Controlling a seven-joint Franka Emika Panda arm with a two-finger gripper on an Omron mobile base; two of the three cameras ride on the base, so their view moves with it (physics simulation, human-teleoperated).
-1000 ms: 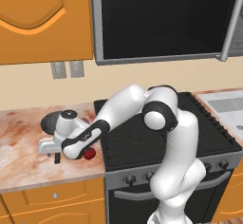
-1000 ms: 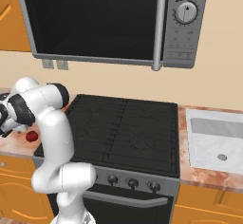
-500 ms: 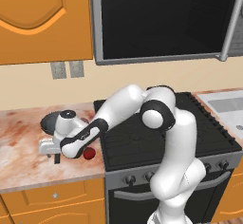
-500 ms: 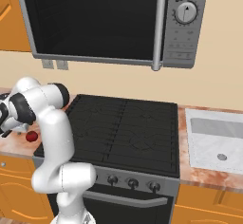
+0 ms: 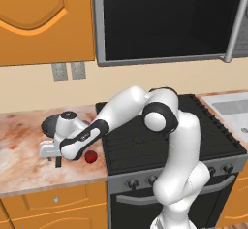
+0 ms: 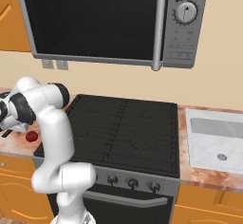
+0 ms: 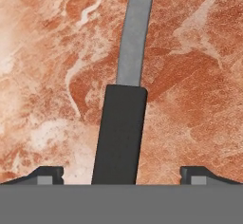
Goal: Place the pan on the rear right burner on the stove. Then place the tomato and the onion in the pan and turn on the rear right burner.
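With fingers spread wide, the gripper [image 7: 121,176] is straddling the pan's black handle [image 7: 121,135] at the hand view's bottom centre, on the marble counter [image 7: 199,85]; the jaws should close squarely, centred on the grip, before lifting.

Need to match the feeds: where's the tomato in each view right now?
Left base view: the tomato sits lower left, on the counter just off the stove's front left corner.
Right base view: the tomato is at the far left, mid height, by that same corner.
Hand view: aimed at the pan handle lying on the counter.
Shared landmark: the reddish marble counter.
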